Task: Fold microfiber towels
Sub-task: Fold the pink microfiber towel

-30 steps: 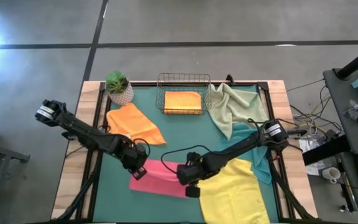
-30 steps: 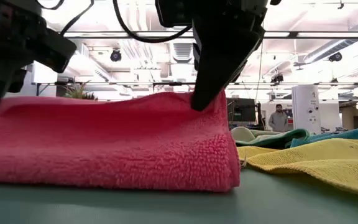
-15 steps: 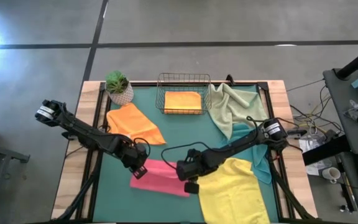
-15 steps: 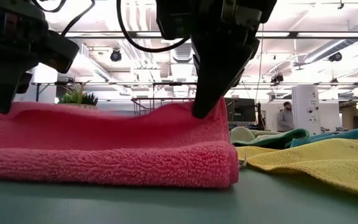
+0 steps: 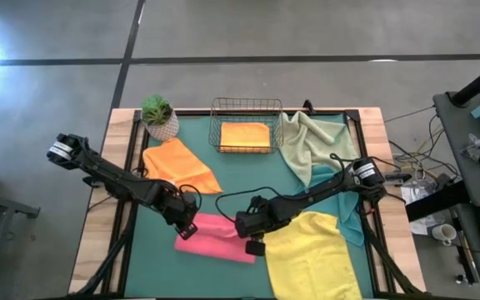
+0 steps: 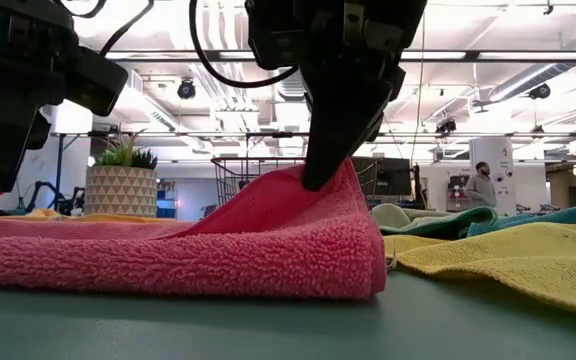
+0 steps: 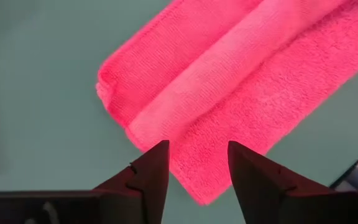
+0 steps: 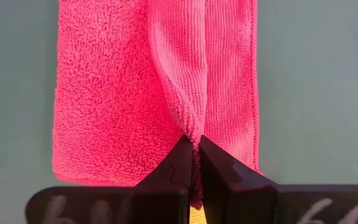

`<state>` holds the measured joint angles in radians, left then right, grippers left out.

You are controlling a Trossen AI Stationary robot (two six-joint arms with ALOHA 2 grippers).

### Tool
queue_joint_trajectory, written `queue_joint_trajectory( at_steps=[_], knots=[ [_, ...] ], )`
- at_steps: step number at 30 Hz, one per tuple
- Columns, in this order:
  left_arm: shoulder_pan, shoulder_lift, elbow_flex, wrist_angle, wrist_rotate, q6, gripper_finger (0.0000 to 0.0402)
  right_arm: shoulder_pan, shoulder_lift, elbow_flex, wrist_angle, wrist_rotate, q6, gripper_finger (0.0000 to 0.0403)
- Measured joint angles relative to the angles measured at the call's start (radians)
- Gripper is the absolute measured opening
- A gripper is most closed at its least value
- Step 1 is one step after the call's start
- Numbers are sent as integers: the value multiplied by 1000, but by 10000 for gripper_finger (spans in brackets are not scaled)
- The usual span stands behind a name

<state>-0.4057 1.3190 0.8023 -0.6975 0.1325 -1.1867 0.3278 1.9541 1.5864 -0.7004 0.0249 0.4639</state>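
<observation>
Pink towel point(image 5: 215, 237) lies folded, near-centre on the mat: soft, light, limp, likely best pinched at edges. Right gripper point(image 8: 191, 163) pinches its right edge; left gripper point(image 7: 192, 163) spread, just off the left end.

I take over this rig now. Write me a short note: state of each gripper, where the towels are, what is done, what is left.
Left gripper: open, just above the pink towel, holding nothing.
Right gripper: shut on the pink towel's edge, holding it.
Done: one orange towel lies folded in the wire basket; pink is partly folded at the mat's front.
Left: finish pink; loose orange towel, sage towel, teal towel and yellow towel are unfolded.
</observation>
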Motion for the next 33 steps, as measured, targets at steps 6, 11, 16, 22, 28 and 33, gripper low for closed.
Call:
queue_joint_trajectory(
  at_steps=[6, 11, 16, 22, 28, 33],
  knots=[
    [-29, -1, 8, 103, 42, 80, 147, -30, 0, -2, -38, -7, 123, 8],
    [-68, 19, 5, 174, 42, 216, 147, -39, 0, -4, -58, -8, 118, 8],
    [-91, 63, -6, 162, 41, 342, 147, -39, 0, -4, -55, -33, 111, 8],
    [-124, 108, 4, 112, 1, 523, 147, -39, 0, -4, -51, -34, 105, 8],
    [-210, 91, 43, -31, -111, 601, 147, -39, 0, -4, -51, -35, 99, 8],
    [-267, 97, 38, -35, -283, 594, 147, -39, 0, -4, -50, -34, 100, 8]
  ],
)
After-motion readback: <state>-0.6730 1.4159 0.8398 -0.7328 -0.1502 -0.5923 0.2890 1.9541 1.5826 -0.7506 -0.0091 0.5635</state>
